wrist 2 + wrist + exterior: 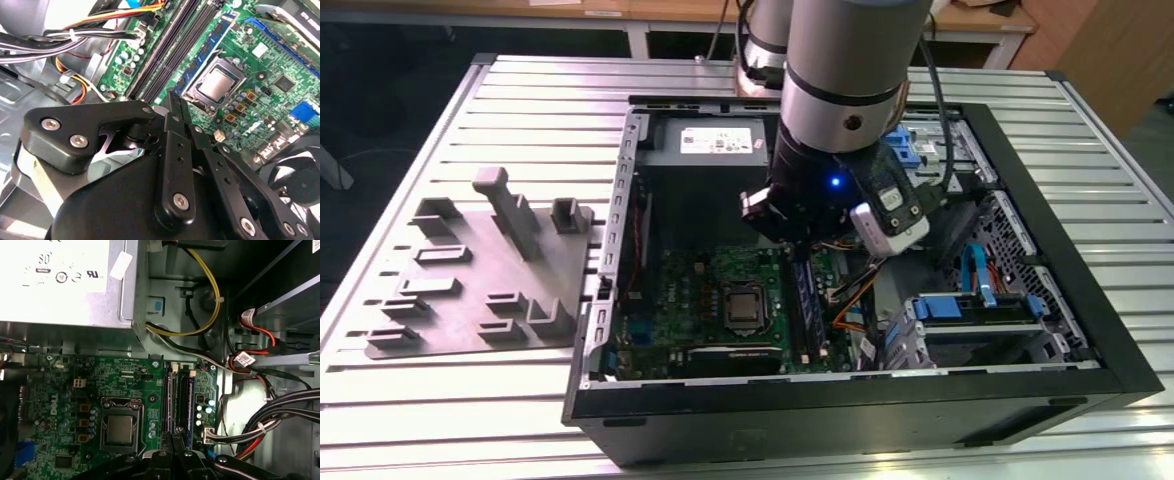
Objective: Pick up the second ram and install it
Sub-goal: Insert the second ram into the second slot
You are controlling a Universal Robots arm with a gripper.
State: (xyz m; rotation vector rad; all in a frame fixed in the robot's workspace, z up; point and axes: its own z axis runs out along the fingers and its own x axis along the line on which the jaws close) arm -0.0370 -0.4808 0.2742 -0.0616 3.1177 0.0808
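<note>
My gripper (789,243) hangs inside the open computer case (1067,250), over the green motherboard (683,292). Its black fingers are pressed together with nothing between them, seen in both wrist views (172,98) (176,433). The tips sit just above one end of the long memory slots beside the CPU socket (120,430). A slim memory stick with a blue label (190,405) (809,300) stands in one slot. A darker strip (170,400) fills the slot beside it. I cannot tell which of them is the second ram.
The grey holder tray (480,270) with upright posts lies on the slatted table at the exterior view's left. A power supply (55,280) sits at the case's far end. Cable bundles (280,410) and a drive cage with blue clips (974,300) crowd the side by the slots.
</note>
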